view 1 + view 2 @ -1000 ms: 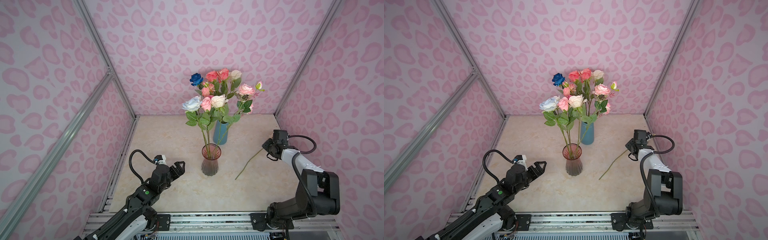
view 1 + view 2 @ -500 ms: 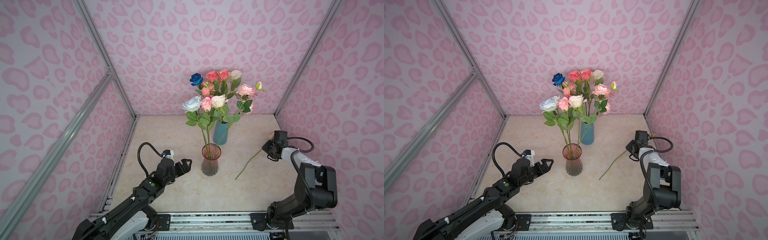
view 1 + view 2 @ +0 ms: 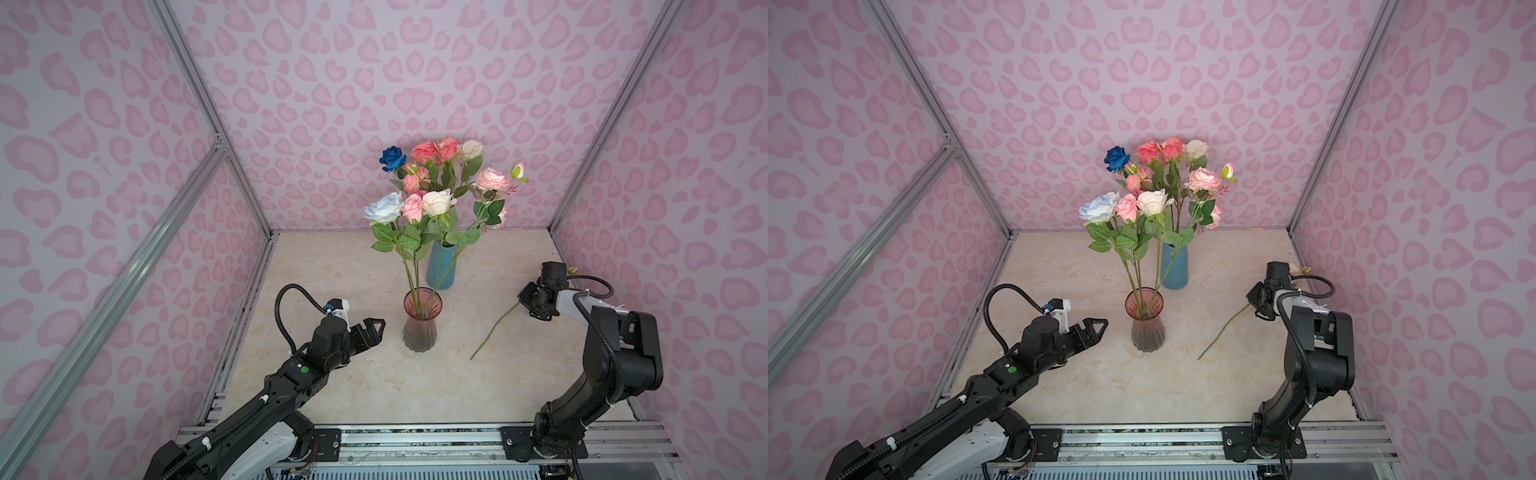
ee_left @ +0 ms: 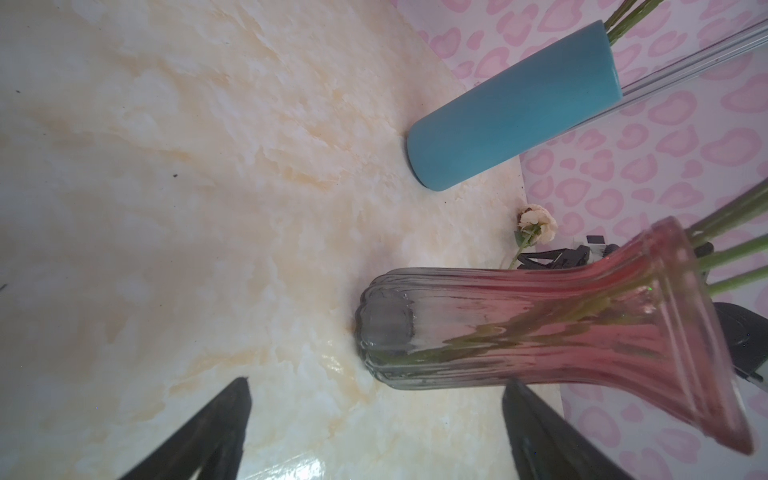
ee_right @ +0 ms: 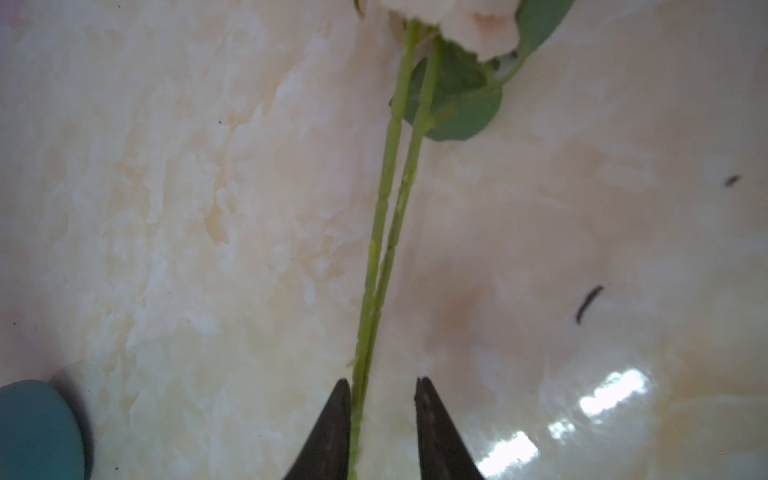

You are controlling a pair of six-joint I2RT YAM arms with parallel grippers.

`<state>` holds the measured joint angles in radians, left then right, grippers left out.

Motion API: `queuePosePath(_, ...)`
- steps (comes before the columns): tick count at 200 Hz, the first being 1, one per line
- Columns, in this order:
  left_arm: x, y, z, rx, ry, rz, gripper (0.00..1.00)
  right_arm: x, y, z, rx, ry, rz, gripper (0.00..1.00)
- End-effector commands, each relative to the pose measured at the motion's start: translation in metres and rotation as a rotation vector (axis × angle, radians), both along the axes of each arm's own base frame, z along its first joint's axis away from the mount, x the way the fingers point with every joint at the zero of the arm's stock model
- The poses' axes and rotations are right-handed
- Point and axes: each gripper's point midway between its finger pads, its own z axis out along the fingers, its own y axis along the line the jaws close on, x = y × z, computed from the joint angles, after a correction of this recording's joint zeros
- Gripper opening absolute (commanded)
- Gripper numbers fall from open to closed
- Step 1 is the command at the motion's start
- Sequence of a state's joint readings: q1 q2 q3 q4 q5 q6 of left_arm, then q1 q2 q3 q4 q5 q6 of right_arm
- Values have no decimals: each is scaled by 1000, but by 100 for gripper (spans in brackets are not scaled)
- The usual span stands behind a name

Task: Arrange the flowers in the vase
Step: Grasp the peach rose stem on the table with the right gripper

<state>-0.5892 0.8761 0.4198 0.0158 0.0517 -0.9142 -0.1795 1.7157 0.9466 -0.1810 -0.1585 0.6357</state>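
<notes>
The right gripper's (image 5: 380,384) jaws stand a little apart around the green stem of the loose flower (image 5: 386,208). The stem touches one finger (image 5: 332,428) and a gap shows at the other, so it is not yet clamped. That flower lies flat on the table (image 3: 332,270) at the right, with its pale bloom at the far end by the right wall and its stem tip pointing near and left.

The left gripper (image 3: 376,326) hovers with its jaws spread wide and nothing between them. It sits just left of the glass vase (image 3: 419,328) without touching it.

There are two grippers, two vases and one flower on the table. The pink-tinted glass vase holds three blooms, pale blue (image 3: 384,208), pink (image 3: 411,206) and cream (image 3: 436,202). The blue vase (image 3: 441,266), just behind it, holds the larger bunch (image 3: 444,158). I cannot count its stems exactly.

Compared with a second ago, the left arm has reached forward and its gripper is closer to the glass vase. The right gripper has come down toward the stem, and the loose flower lies where it did.
</notes>
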Motion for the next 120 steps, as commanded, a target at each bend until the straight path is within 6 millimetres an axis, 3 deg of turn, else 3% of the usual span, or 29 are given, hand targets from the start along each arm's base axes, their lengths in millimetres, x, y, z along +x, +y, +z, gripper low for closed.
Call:
queuePosePath(1,3,-1,5,-2,-19,-2,96,8,2,-1,11,-17,12,29)
queuePosePath(31,3,-1,5,0,-21,0,95,9,0,-8,12,-26,-1,29)
queuePosePath(66,3,-3,5,-3,-23,-12,95,12,2,-7,18,-51,7,14)
queuePosePath(120,6,-12,4,-9,-6,-40,96,14,6,17,20,-118,21,5)
